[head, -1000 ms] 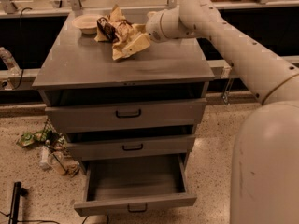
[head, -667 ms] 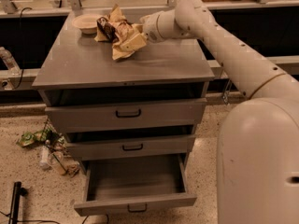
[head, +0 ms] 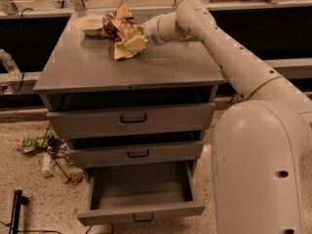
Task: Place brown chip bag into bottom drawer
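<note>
pincer [head: 140,34] at brown chip bag [head: 122,29] on cabinet top [head: 161,67] (grip hidden: cannot tell) | bottom drawer [head: 141,212] open

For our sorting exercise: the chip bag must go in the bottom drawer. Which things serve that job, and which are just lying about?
Job: brown chip bag; open bottom drawer; gripper, at the bag on the cabinet top.
Lying about: white bowl; litter on floor.
</note>
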### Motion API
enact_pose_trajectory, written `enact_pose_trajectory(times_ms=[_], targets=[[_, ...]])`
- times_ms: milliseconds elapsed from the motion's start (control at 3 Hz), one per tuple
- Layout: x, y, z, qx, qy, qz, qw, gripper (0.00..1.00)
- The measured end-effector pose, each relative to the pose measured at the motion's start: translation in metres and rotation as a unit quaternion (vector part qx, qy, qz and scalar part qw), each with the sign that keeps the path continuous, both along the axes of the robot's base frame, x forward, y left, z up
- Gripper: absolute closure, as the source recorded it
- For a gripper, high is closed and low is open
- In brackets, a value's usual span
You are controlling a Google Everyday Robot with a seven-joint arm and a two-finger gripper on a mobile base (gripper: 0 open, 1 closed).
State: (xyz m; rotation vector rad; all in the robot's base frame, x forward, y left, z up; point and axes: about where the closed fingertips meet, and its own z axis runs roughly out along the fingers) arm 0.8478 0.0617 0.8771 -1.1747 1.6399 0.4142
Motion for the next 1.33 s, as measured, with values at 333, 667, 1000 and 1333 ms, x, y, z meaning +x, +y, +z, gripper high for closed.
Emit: enact_pose_trajectory(times_ms=[333,667,1000,1333], targets=[[-0.008,-0.008,0.011,0.002,-0.008,-0.006,0.9999,0.92],[-0.05,-0.018,0.014,-0.008,0.003,0.004,1.0,1.0],[-0.116,-0.026,0.02,-0.018,0.038,0.017,0.999,1.0],[-0.18,-0.025,0.02,-0.019,0.073,0.025,0.9969,1.0]])
